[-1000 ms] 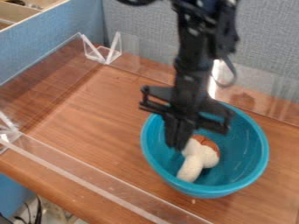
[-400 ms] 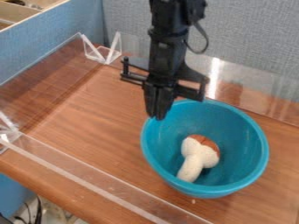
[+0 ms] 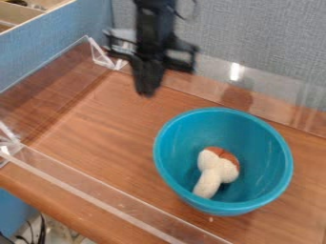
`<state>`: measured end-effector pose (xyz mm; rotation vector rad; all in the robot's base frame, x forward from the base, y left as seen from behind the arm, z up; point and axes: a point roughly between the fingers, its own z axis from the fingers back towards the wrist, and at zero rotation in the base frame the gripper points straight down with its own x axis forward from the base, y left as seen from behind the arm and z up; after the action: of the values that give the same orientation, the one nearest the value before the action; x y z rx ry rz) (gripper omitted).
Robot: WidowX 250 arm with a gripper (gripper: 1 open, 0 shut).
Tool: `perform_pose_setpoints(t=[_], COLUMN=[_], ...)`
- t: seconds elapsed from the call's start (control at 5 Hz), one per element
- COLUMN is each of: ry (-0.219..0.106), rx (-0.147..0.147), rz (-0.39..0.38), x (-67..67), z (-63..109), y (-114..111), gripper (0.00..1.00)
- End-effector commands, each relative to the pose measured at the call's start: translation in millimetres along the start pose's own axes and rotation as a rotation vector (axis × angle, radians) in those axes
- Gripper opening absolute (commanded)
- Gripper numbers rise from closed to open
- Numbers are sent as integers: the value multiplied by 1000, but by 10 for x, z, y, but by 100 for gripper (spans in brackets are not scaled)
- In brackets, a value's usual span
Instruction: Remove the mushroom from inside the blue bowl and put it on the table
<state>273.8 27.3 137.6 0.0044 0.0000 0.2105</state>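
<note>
Mushroom: the small toy mushroom with a thick cream-white stem and a rounded reddish-brown cap point(image 3: 216, 172) lies on its side inside the bowl, its cap towards the far side and its stem reaching towards the near wall.
Bowl: the round, deep, turquoise-blue plastic bowl with smooth walls point(image 3: 163, 160) sits upright on the right-hand part of my view, and I can see straight down into it.
Surface: the reddish-brown wood-grain surface point(image 3: 95, 122) carries the bowl.
Edging: I see low clear acrylic walls point(image 3: 121, 205) along the near and far edges of the surface.
Claw: my black claw point(image 3: 149, 78) is closed, with nothing gripped that I can see; it hangs above the surface, beyond the bowl and to the left of it in my view, apart from both bowl and mushroom. It looks blurred to me.
Arm: the black robot arm point(image 3: 155, 19) comes down from the top of my view, blurred as well.
Far left corner: a white frame-like piece point(image 3: 102, 55) shows there, partly behind the arm.
Backdrop: a grey textured panel point(image 3: 274, 43) stands behind the surface, with a light-blue panel point(image 3: 57, 48) on the left.
</note>
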Motion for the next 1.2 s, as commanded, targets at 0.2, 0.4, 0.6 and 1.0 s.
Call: perform_pose_setpoints(t=[0.2, 0.4, 0.6, 1.0], ry=[1, 23, 44, 73], rx=[10, 16, 26, 32], rz=[8, -39, -106, -176], x=[198, 219, 294, 438], z=[-82, -207, -334, -560], y=[383, 468, 447, 450], gripper=[0, 0, 0, 0])
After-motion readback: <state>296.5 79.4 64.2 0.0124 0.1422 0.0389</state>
